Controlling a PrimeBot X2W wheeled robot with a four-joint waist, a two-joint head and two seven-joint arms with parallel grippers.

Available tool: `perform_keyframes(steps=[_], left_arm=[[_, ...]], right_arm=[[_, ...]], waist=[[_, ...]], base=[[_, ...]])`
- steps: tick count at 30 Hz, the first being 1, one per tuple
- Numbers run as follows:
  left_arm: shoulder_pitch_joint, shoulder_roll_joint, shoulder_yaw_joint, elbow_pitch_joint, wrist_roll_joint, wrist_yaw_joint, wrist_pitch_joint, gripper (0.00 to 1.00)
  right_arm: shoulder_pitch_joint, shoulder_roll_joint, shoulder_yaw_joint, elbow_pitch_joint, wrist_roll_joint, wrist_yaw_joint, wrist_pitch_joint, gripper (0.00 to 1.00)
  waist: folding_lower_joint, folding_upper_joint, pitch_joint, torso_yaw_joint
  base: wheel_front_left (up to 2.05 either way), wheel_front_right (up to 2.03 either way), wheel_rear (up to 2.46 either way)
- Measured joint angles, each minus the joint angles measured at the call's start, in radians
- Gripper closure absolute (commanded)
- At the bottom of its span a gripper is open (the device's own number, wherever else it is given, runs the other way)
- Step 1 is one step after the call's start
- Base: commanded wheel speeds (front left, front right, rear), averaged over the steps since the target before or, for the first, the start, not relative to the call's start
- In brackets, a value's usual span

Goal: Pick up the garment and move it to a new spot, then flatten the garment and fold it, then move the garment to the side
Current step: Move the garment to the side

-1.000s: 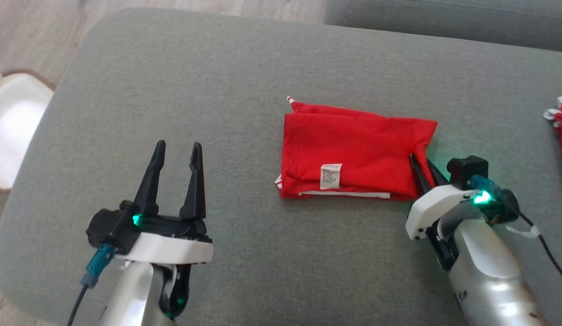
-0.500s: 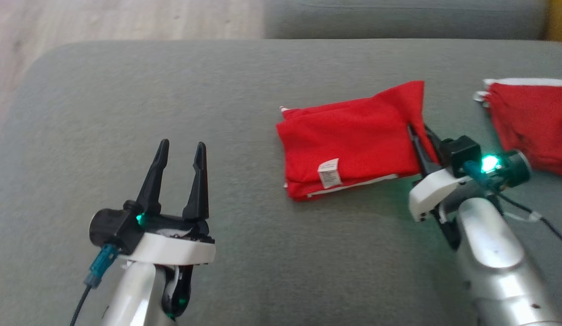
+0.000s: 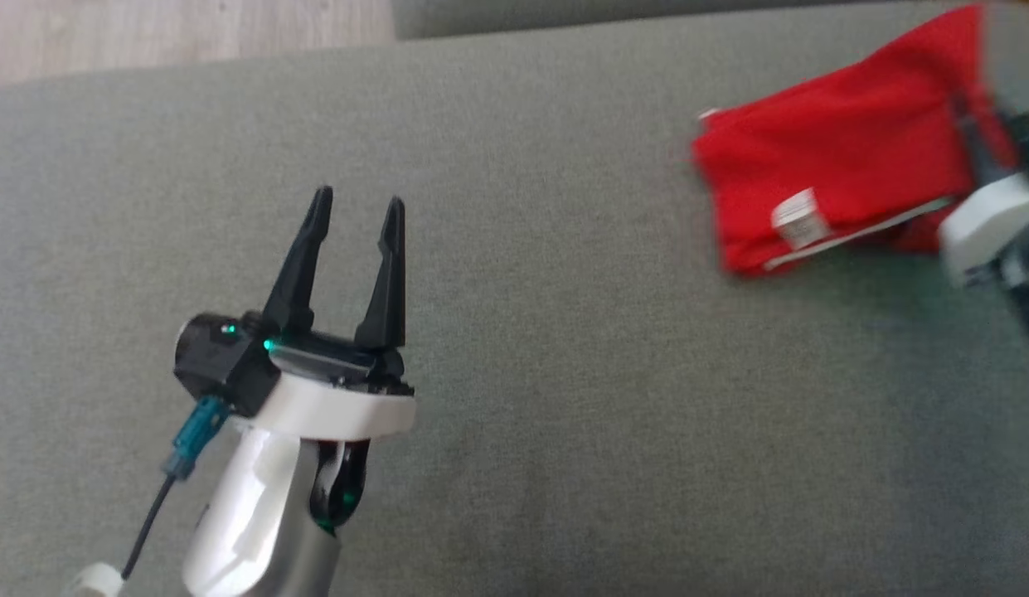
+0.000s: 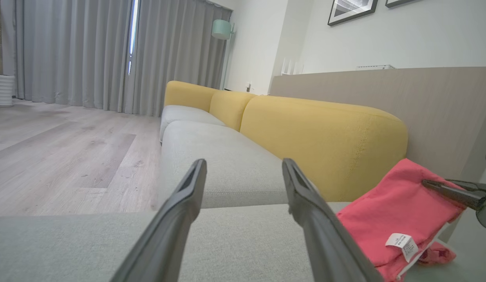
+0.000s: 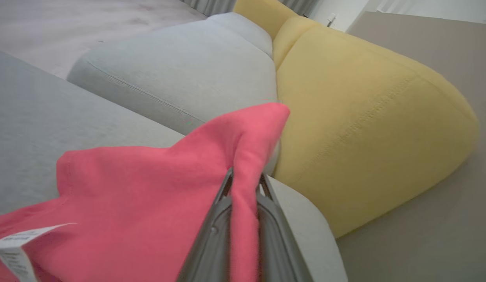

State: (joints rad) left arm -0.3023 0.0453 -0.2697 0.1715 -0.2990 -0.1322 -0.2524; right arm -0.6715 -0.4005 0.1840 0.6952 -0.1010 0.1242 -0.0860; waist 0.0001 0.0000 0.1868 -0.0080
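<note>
At far right on the grey sofa cushion [image 3: 564,373], folded red garment [image 3: 829,178] lies with white label [image 3: 794,218] up, right edge raised and pinched in the closed right gripper [image 5: 244,180]; left gripper [image 3: 358,207] wide open, empty, well apart

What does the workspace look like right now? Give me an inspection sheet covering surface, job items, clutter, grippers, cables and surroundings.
Surface: grey sofa cushion, no stains visible.
Job's things: red garment, folded, white label facing up; one edge pinched and raised, the rest lying on the cushion.
Clutter: a second red garment on the cushion, partly under the held one.
Grippers: left gripper open, holding nothing, over the cushion; right gripper shut on the garment's edge.
Cables: dark cable with a teal plug at the left wrist, hanging loose.
Surroundings: yellow backrest, wood floor, grey curtains, framed pictures on the wall.
</note>
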Motion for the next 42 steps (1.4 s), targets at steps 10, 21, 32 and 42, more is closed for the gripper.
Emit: perform_keyframes(steps=[10, 21, 32, 42], left_arm=[[-0.051, 0.003, -0.018, -0.006, 0.001, 0.0, -0.004, 0.0], [-0.082, 0.013, -0.019, -0.005, -0.001, 0.0, -0.004, 0.0], [-0.026, 0.011, 0.047, 0.016, 0.0, 0.0, -0.004, 0.0], [0.06, 0.006, 0.112, 0.012, 0.025, 0.0, -0.004, 0.0]], right_arm=[[-0.061, -0.106, -0.101, 0.033, -0.003, 0.0, 0.069, 1.0], [-0.073, -0.055, -0.31, 0.031, -0.121, 0.0, 0.095, 0.0], [-0.03, 0.105, -0.374, -0.091, -0.178, 0.0, 0.026, 0.0], [0.09, 0.243, -0.328, -0.276, -0.046, 0.0, -0.021, 0.0]], waist=[[0.0002, 0.0, 0.103, -0.003], [0.0002, 0.0, 0.152, 0.008], [-0.0002, 0.0, 0.017, -0.001], [-0.0003, 0.0, -0.097, 0.025]], base=[[0.0, 0.0, 0.0], [0.0, 0.0, 0.0], [0.0, 0.0, 0.0], [0.0, 0.0, 0.0]])
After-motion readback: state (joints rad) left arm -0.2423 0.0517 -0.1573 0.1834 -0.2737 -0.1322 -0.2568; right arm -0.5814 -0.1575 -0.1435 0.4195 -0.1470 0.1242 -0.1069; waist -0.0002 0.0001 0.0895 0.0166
